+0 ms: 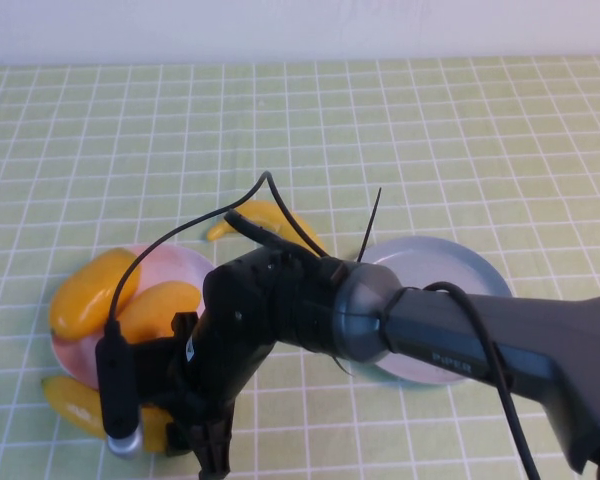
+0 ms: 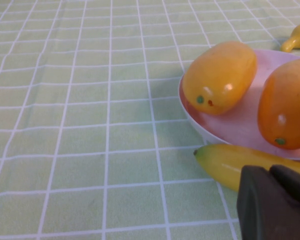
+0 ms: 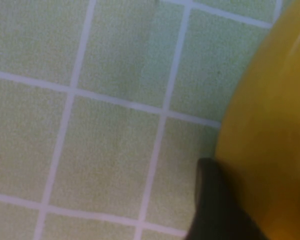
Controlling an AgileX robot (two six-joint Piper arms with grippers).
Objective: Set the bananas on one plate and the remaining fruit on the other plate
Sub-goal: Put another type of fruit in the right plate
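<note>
Two mangoes [image 1: 85, 292] are seen on the pink plate [image 1: 195, 262] in the high view; one banana [image 1: 80, 405] lies just before it, another [image 1: 255, 218] behind, the blue plate [image 1: 450, 265] empty. The right hand [image 1: 205, 440] is lowered at the near banana; its state cannot be told. In the left wrist view, the left hand [image 2: 275, 202] is seen closed, near the banana [image 2: 230, 162]. In the right wrist view, one fingertip [image 3: 215, 205] is seen touching yellow fruit [image 3: 270, 140].
</note>
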